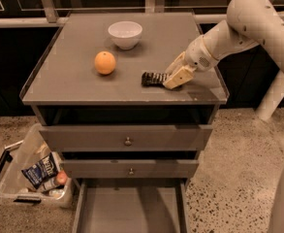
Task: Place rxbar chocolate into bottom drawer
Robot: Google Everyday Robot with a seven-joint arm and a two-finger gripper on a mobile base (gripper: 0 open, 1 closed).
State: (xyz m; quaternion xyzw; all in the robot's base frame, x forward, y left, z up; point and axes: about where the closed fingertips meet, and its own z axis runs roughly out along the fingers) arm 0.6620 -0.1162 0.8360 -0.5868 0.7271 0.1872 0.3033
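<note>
Floor [1, 130] at the lower left of the frame carries a clear plastic bin [14, 181], standing just beside the cabinet's left side. A blue-white snack bag [39, 170] lies in it among other small packets.

The grey cabinet top [69, 86] fills the middle of the frame. An orange [105, 62] sits on it left of centre. A white bowl [125, 34] stands upright above and a little to the right of the orange, apart from it.

Below the top, the two upper drawers [127, 139] are pushed in, each with a small knob at its middle. Under them, at the bottom centre, the bottom drawer [132, 210] is pulled out, its flat grey floor and thin side walls in view.

The rxbar chocolate [152, 78] lies flat on the cabinet top, right of the orange and near the front edge, well apart from the drawer below. Its left end shows; its right end runs in under the gripper.

The gripper [168, 79] is low on the cabinet top at that right end of the bar, tilted down to the left. Whether it is clamped on the bar or loose around it cannot be told.

The pale arm [248, 18] comes in from the upper right of the frame and bends down to the gripper.
</note>
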